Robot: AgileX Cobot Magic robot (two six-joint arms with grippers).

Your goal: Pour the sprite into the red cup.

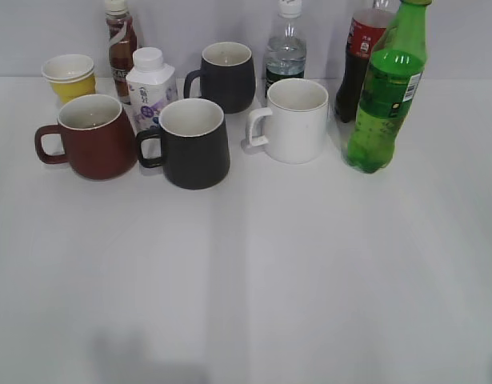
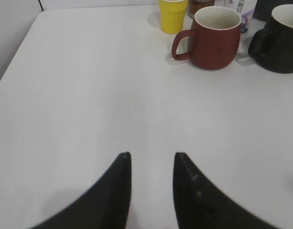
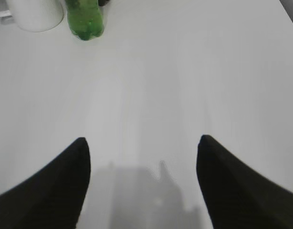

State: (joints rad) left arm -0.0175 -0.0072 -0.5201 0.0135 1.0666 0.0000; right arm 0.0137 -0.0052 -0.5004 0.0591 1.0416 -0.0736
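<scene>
The sprite (image 1: pixel 387 96), a tall green bottle, stands upright at the back right of the table; its base shows in the right wrist view (image 3: pixel 84 19). The red cup (image 1: pixel 92 136) stands upright at the left, handle to the left; it also shows in the left wrist view (image 2: pixel 214 38). My left gripper (image 2: pixel 152 155) is open and empty above bare table, well short of the red cup. My right gripper (image 3: pixel 142 139) is wide open and empty, well short of the sprite. Neither gripper shows in the exterior view.
Between cup and sprite stand a black mug (image 1: pixel 191 144), a white mug (image 1: pixel 292 120), another black mug (image 1: pixel 226 76), a small white carton (image 1: pixel 150 88), a brown bottle (image 1: pixel 120 40), a clear bottle (image 1: pixel 286 48) and a cola bottle (image 1: pixel 359 56).
</scene>
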